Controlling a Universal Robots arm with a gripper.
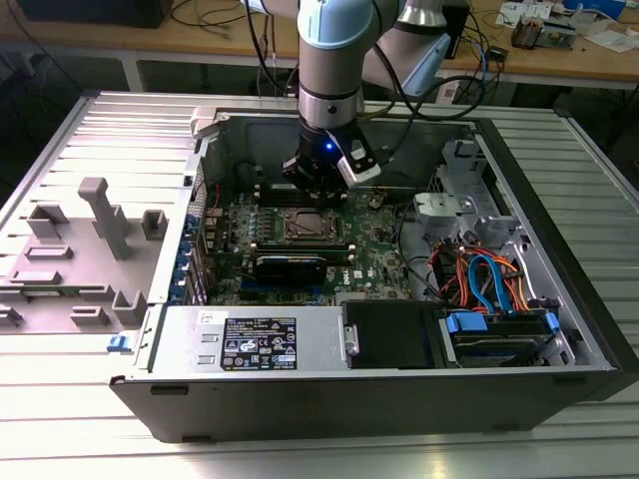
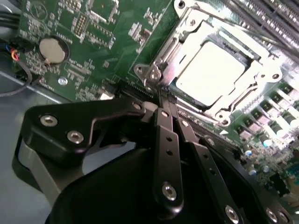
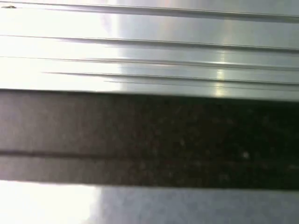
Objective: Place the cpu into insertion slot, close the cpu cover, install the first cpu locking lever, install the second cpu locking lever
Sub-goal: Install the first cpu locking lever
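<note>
Cpu point(image 2: 212, 70) in insertion slot point(image 2: 219, 119), cpu cover point(image 2: 189, 30) down, hand point(image 2: 161, 100) nr corner

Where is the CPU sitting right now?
In the second wrist view the cpu lies inside the silver frame on the green board, just beyond the gripper.

Exterior view: bright, even room light is noted from above. The ribbed table point(image 1: 90, 130) is lit pale; the inside of the computer case point(image 1: 399, 409) is shaded, darkest under the arm point(image 1: 329, 50), on which a blue light point(image 1: 327, 148) glows.

Second wrist view: the cpu point(image 2: 212, 70) is washed out white by glare; the gripper point(image 2: 159, 95) is rendered dark and sharp.

First wrist view: heavy blur throughout, with the metal ribs point(image 3: 149, 46) overexposed and a dark band point(image 3: 149, 140) across the middle.
</note>
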